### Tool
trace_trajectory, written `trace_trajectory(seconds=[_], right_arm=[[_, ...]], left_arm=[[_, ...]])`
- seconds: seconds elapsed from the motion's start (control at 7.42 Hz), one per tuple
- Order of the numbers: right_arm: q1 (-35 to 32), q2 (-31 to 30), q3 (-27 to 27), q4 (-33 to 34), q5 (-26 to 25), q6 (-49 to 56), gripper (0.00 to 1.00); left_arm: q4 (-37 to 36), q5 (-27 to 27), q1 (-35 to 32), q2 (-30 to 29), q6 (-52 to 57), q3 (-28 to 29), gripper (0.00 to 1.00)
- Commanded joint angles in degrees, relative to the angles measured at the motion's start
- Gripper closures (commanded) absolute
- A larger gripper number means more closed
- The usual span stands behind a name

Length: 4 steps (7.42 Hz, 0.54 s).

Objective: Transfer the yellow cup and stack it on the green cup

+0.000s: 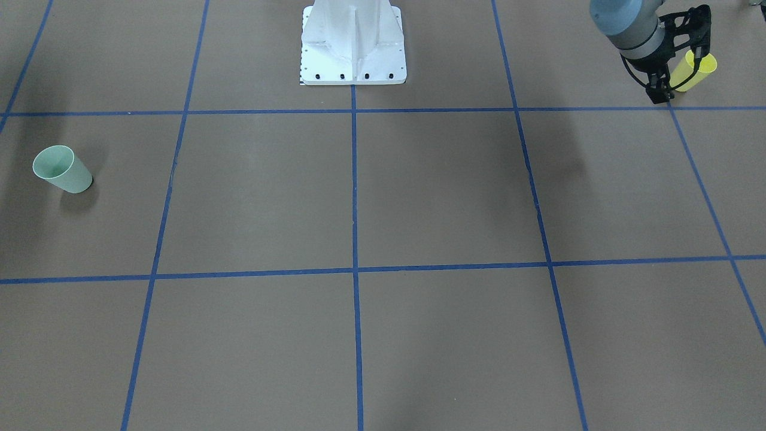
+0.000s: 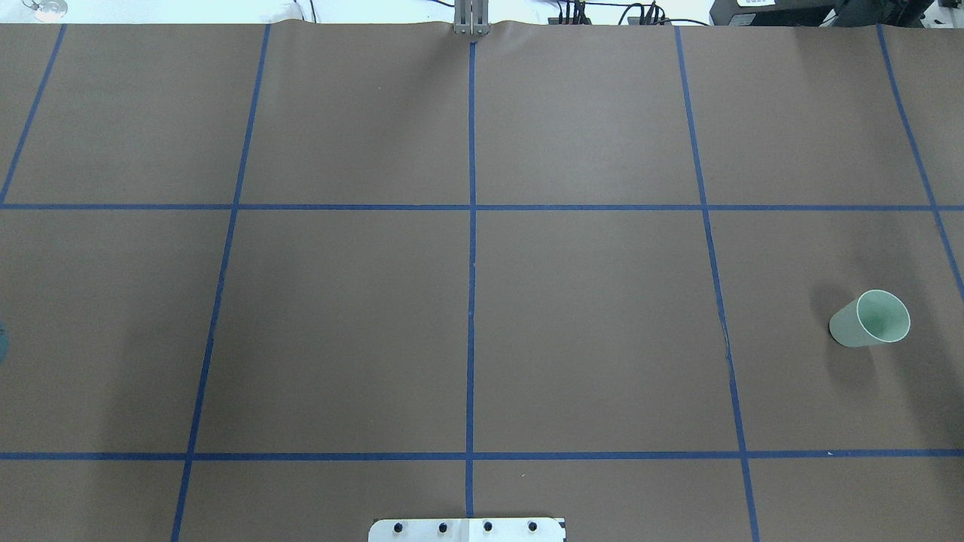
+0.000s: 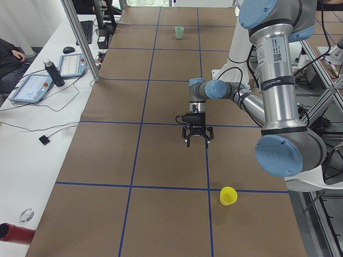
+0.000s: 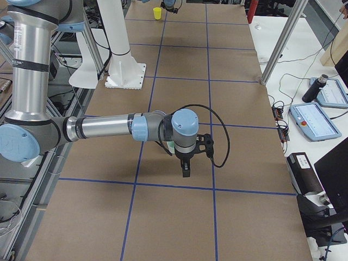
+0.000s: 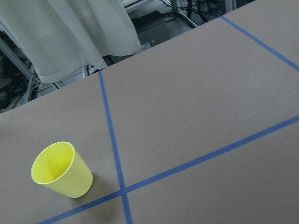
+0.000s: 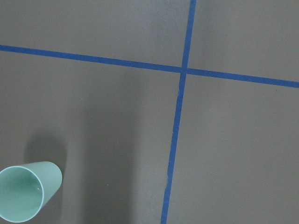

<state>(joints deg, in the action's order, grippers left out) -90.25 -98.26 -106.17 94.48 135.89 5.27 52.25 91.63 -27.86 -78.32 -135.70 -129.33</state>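
The yellow cup [image 1: 694,73] stands upright on the brown table at the robot's left end; it also shows in the exterior left view [image 3: 228,196], the left wrist view [image 5: 60,169] and far off in the exterior right view [image 4: 157,13]. My left gripper [image 1: 679,66] is open and empty. It hangs above the table [image 3: 198,140], apart from the cup. The green cup [image 1: 63,170] stands upright at the robot's right end [image 2: 870,318] [image 6: 25,191] [image 3: 179,32]. My right gripper [image 4: 186,168] hovers beside the green cup; it is open.
Blue tape lines divide the table into a grid. The robot's white base plate [image 1: 353,54] sits at the near middle edge [image 2: 467,529]. A side desk with tablets [image 3: 37,85], a bottle [image 3: 53,72] and a metal post [image 3: 80,37] lies beyond the far edge.
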Motion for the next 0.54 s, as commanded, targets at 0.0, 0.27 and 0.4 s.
trace_trajectory(seconds=[0.0, 0.27, 0.4], right_arm=[[0.2, 0.5, 0.0, 0.0, 0.2, 0.0, 0.01], [0.3, 1.4, 0.1, 0.1, 0.2, 0.0, 0.01], [0.3, 1.4, 0.1, 0.1, 0.2, 0.0, 0.01]], left_arm=[[-3.8, 1.8, 2.0, -5.9, -6.1, 10.5, 0.0], [-3.8, 2.6, 2.8, -6.1, -8.6, 13.2, 0.0], [-4.1, 4.6, 3.2, -5.6, -9.1, 13.7, 0.0]])
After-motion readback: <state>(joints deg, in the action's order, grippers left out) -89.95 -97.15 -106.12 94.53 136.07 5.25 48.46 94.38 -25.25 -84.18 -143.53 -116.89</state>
